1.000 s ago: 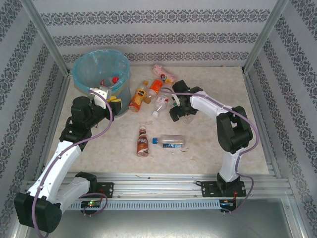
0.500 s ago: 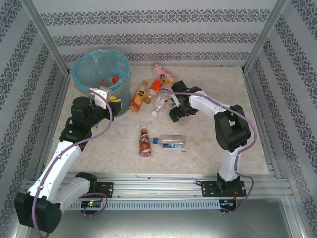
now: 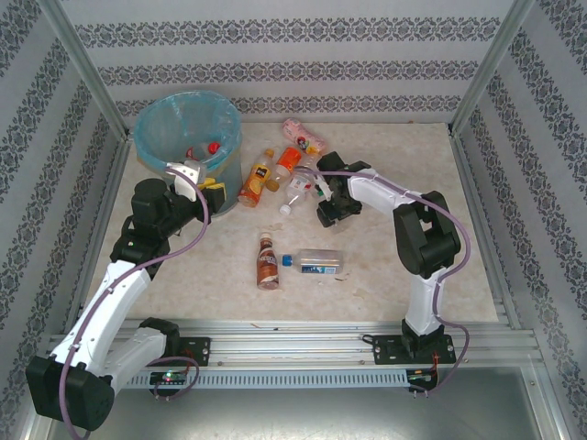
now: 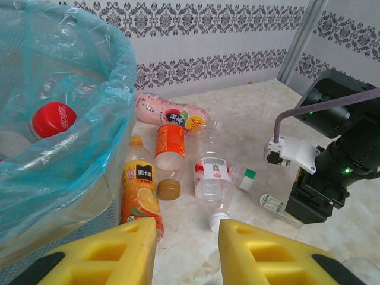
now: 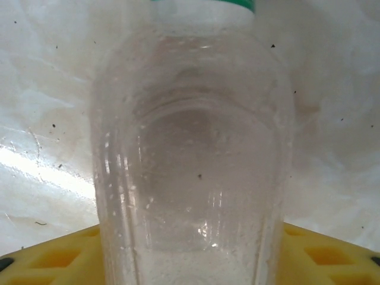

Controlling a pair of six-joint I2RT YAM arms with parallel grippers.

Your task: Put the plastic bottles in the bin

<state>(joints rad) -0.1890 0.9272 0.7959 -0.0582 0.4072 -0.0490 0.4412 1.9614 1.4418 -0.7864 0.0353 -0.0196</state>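
Two hands: right hand (image 5: 190, 255) closing around clear green-capped bottle (image 5: 190, 148), ends cropped at frame edges; left hand (image 4: 187, 237) released.

The round grey-blue plastic bin (image 3: 145, 137) stands far left, a red-capped clear bottle (image 4: 53, 119) in it. Just right lie the orange juice bottle (image 3: 254, 181) and, farther back, the pink bottle (image 3: 303, 133). The green-capped clear bottle (image 5: 190, 148) sits between the fingers (image 5: 59, 255) of the right gripper (image 5: 190, 233). Nearer, the brown bottle (image 3: 267, 261) lies left of the blue-capped clear bottle (image 3: 316, 262).
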